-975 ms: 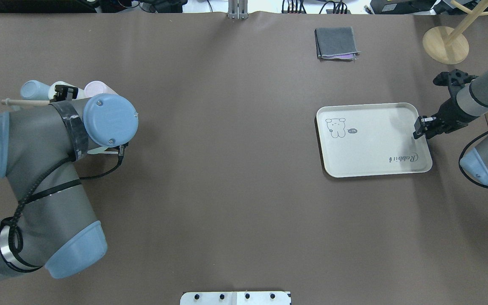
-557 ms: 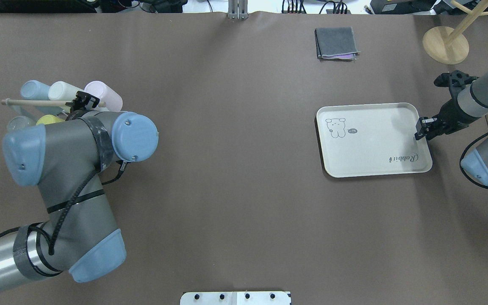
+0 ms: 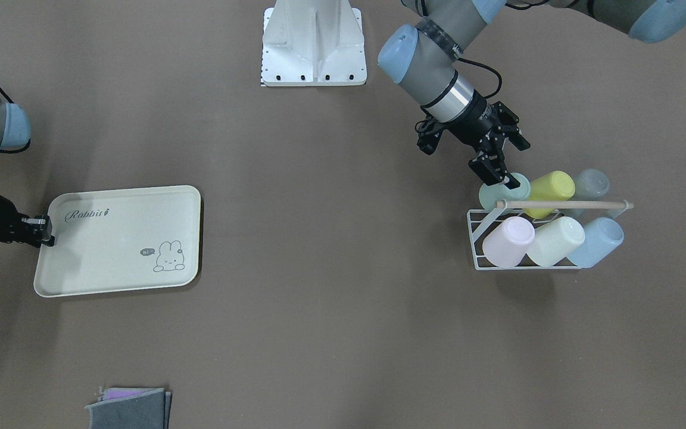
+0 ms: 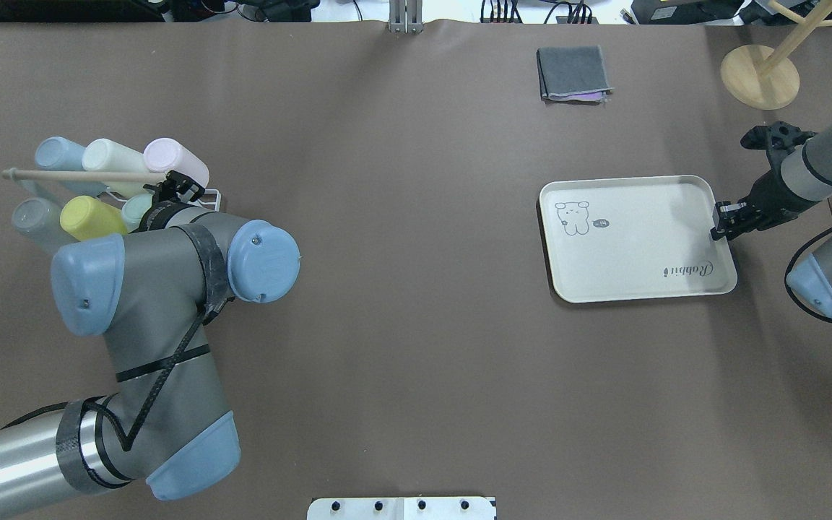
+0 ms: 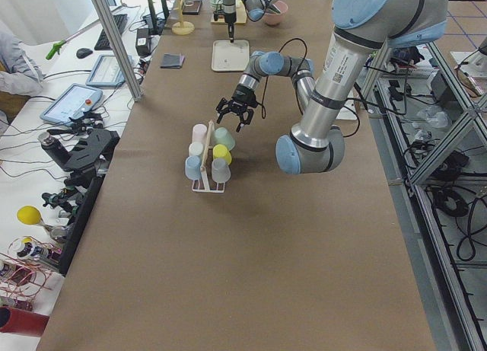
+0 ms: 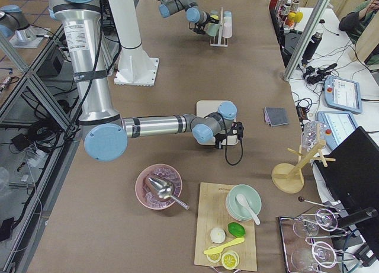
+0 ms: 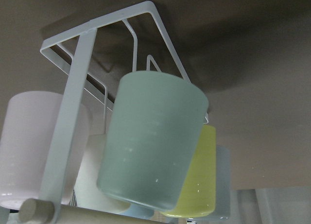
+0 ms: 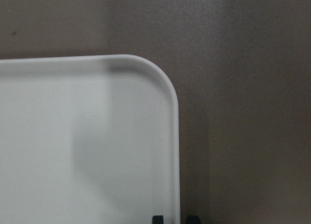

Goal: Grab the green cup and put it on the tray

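Observation:
The green cup point(image 3: 501, 192) sits upside down and tilted in the white wire rack point(image 3: 479, 238), at the end nearest the robot's base. It also shows in the overhead view point(image 4: 137, 210) and fills the left wrist view point(image 7: 153, 141), side toward the camera. My left gripper point(image 3: 510, 162) is open and empty, just beside and above the green cup, apart from it. The cream tray point(image 4: 633, 245) with the "Rabbit" script lies on the table's right side. My right gripper point(image 4: 719, 224) is partly open and closing, with its tips over the tray's rim point(image 8: 176, 136).
The rack has a wooden handle point(image 3: 563, 204) and holds yellow point(image 3: 550, 186), grey point(image 3: 592, 182), pink point(image 3: 507, 241), cream point(image 3: 554, 240) and light blue point(image 3: 596, 241) cups. A folded grey cloth point(image 4: 573, 72) and a wooden stand point(image 4: 759, 76) are at the far edge.
My left arm has swung rightward, and its gripper has moved from over the rack handle to the green cup's end. My right gripper has drifted slightly right; the tray has stayed put.

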You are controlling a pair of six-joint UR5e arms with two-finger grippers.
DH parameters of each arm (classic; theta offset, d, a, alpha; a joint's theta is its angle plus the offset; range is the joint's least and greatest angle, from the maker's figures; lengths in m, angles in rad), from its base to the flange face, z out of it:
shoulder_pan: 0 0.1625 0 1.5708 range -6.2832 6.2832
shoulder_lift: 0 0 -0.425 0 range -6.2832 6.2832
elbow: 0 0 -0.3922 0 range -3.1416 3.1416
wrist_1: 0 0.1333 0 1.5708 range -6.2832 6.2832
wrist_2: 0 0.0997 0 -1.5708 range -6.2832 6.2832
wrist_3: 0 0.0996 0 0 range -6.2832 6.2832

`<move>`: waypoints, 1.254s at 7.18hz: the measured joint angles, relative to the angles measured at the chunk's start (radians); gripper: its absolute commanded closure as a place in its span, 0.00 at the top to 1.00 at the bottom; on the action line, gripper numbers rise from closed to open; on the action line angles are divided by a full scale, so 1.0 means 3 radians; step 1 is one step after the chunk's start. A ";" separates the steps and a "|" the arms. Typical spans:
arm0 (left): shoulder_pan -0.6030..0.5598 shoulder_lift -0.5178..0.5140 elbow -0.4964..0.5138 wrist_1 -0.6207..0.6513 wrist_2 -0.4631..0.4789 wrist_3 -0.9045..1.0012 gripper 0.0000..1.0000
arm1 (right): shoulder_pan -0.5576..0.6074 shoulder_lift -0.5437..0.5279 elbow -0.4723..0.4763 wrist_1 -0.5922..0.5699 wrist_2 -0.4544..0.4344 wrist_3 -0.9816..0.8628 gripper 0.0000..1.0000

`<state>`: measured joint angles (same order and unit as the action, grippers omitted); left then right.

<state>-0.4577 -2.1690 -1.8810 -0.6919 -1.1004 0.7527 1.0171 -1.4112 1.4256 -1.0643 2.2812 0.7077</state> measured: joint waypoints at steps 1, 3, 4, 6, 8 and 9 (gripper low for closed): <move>0.0044 -0.0030 0.0039 0.0004 0.0063 0.0004 0.93 | 0.0000 -0.0004 0.0000 0.0000 -0.0003 -0.0001 0.30; 0.0125 -0.0162 0.0298 0.0015 0.0114 -0.0006 0.92 | 0.0000 -0.0013 0.0002 -0.0003 -0.0006 -0.0002 0.20; 0.0169 -0.0236 0.0478 0.0016 0.0207 -0.0015 0.92 | 0.0000 -0.0013 -0.0004 -0.0006 -0.0002 -0.0002 0.11; 0.0205 -0.0302 0.0754 0.0022 0.0510 -0.0123 0.90 | 0.0002 -0.0007 -0.0028 -0.0006 -0.0002 -0.0100 0.00; 0.0233 -0.0388 0.1000 0.0164 0.0594 -0.0445 0.89 | 0.0066 -0.0003 -0.0034 -0.0008 0.0089 -0.0204 0.00; 0.0255 -0.0416 0.1073 0.0278 0.0601 -0.0621 0.89 | 0.0147 0.0011 -0.0020 -0.0005 0.0217 -0.0215 0.00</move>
<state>-0.3812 -2.2938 -1.5591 -0.6085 -0.9200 0.5665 1.0613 -1.4079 1.4197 -1.0659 2.3463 0.6434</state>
